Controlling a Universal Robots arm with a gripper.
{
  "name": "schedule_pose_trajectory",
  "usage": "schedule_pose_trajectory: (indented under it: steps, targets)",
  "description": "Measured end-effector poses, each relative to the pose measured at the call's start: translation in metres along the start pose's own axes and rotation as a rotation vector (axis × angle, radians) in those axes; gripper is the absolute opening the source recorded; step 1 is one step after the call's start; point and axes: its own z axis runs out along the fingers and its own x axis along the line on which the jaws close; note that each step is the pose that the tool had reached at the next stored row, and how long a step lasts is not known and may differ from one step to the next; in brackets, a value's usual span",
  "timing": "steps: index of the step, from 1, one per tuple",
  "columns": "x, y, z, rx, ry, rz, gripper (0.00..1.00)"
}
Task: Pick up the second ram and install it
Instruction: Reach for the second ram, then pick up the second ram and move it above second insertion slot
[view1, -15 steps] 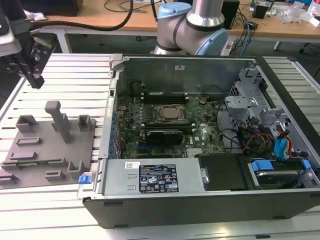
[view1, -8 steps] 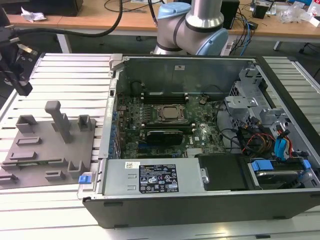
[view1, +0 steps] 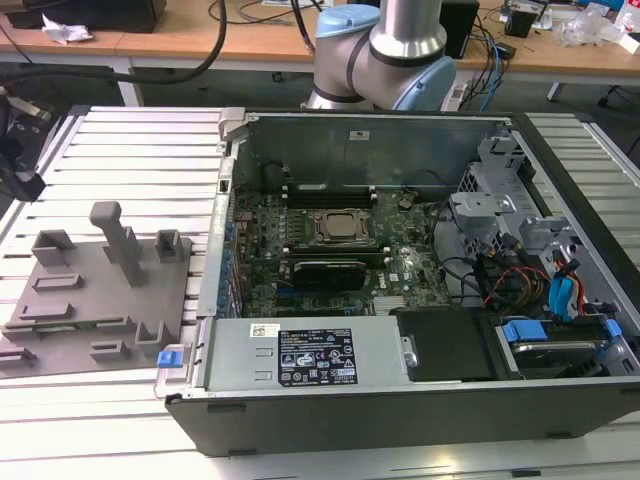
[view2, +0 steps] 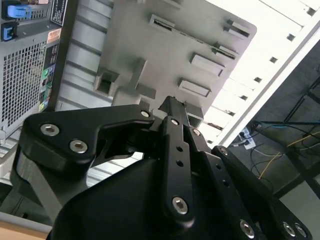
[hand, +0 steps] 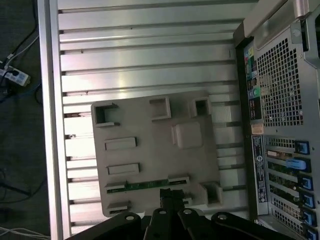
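Below, matte black claw pinched narrow, near thin green second ram in grey slotted tray.

Beside the open black metal computer case I see a flat grey plastic fixture plate with an upright post, on the ribbed aluminium table.

Ribbed alu bench, slats w/ bright glare in second wrist view. Past a bench edge: wooden desk w/ cables & crumpled white scrap. Dark floor off bench edge, white power strip + loose wires on it.
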Motion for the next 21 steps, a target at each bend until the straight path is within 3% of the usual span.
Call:
schedule_pose_trajectory:
  steps: [3,4,18,21]
  targets:
    - [0.0024,-0.0161,0.0009,0.0000,0.0000,0.000,0.11]
    - [0.0025,-0.0172,0.0009,0.0000,0.0000,0.000,0.11]
    - [0.0025,-0.0182,0.0009,0.0001,0.0000,0.000,0.11]
    - [0.0025,-0.0182,0.0009,-0.0012,0.0024,-0.052,0.11]
